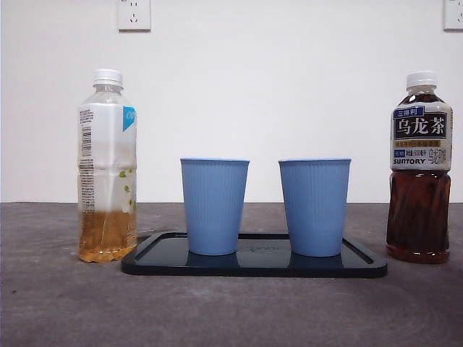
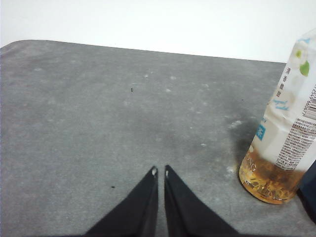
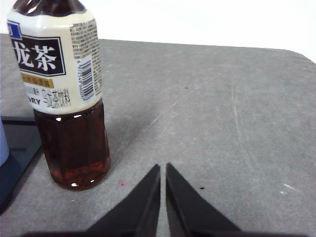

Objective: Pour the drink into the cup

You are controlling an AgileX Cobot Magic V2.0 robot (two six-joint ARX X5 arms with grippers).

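Observation:
Two blue ribbed cups, one on the left (image 1: 214, 206) and one on the right (image 1: 315, 207), stand upright on a black tray (image 1: 253, 264). Left of the tray stands a capped clear bottle (image 1: 107, 166) with a little pale yellow drink at its bottom; it also shows in the left wrist view (image 2: 284, 133). Right of the tray stands a capped dark oolong tea bottle (image 1: 420, 168), nearly full, also seen in the right wrist view (image 3: 61, 94). My left gripper (image 2: 160, 172) is shut, low over the table, apart from the pale bottle. My right gripper (image 3: 163, 168) is shut beside the dark bottle, not touching it.
The grey table (image 1: 231, 311) runs to a white wall with two sockets (image 1: 134, 14). The tray's edge (image 3: 15, 143) shows next to the dark bottle in the right wrist view. Neither arm shows in the front view.

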